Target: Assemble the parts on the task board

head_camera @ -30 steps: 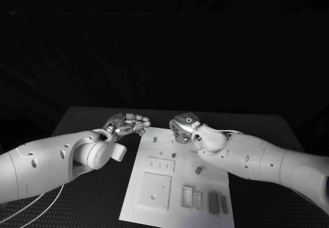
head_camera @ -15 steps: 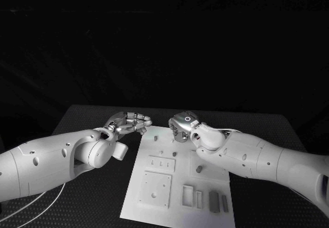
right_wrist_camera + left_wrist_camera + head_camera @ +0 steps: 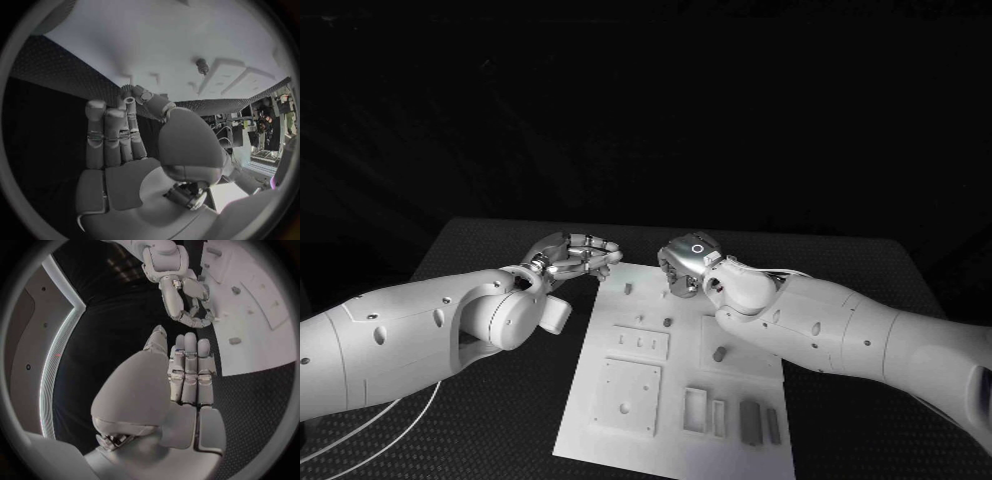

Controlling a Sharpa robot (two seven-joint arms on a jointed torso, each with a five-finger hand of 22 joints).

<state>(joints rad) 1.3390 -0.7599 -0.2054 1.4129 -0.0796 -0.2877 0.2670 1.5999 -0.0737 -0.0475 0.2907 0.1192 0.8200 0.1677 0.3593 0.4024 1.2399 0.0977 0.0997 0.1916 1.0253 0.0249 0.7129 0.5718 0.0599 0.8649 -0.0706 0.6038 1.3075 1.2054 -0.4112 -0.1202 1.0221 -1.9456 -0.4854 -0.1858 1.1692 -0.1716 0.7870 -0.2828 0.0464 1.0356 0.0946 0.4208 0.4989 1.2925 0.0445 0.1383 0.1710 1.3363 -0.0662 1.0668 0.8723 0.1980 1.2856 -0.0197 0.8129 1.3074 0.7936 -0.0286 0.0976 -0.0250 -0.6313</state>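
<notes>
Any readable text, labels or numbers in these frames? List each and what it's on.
None readable. The task board, the parts on it, both arms and the table carry no legible words or numbers.
The right hand bears only a small ring mark, not a character.

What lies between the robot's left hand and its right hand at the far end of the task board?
In the head view, the left hand and right hand flank the task board's far end; one small part stands there.
</notes>
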